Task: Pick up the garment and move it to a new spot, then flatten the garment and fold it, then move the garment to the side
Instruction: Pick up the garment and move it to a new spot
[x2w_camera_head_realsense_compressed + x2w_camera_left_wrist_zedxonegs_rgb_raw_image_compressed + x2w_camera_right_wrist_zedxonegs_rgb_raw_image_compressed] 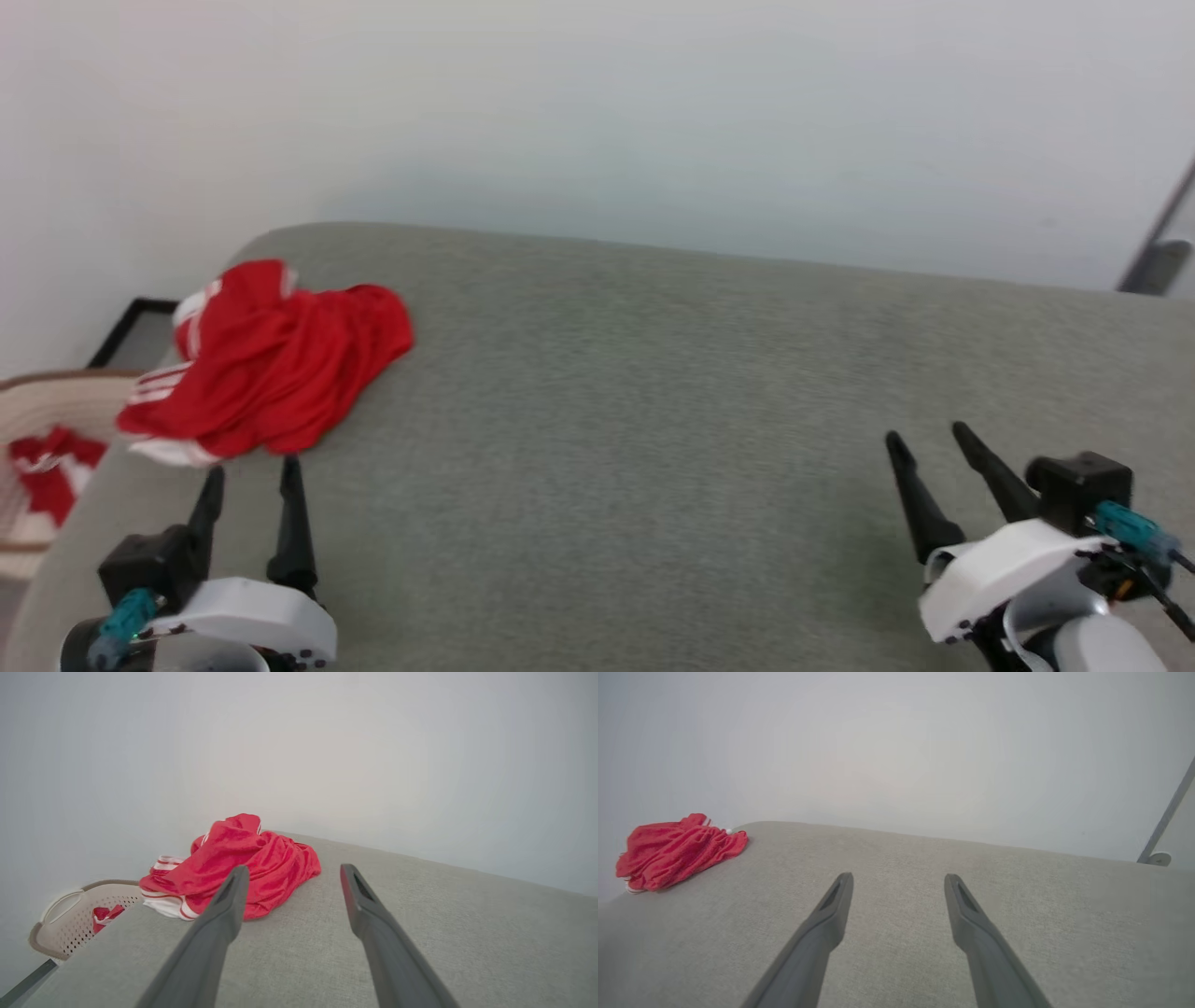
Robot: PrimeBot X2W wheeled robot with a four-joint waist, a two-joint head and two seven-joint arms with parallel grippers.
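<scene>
Judging by how things lie, we are at the very start of the task. The garment sits in a crumpled red heap, white stripes showing, at the far left corner of the grey bench, close to its rounded edge. Beside that corner stands a basket with a smaller red-and-white cloth in it, which is not ours to handle. The garment is not yet lifted, moved, flattened or folded, so we reckon every step is left to do, beginning with the pick-up.

Our left pincer is spread wide and holds nothing. Its fingers point at the heap, and their tips are up in the air, well short of it. As far as we can tell, they do not touch it. In the left wrist view the garment lies ahead, a little left of the gap between the fingers.

Our right pincer is likewise spread wide and empty. It hangs over bare bench on the right side, well apart from the garment.

We judge the left pincer the better placed to make the first grasp.
</scene>
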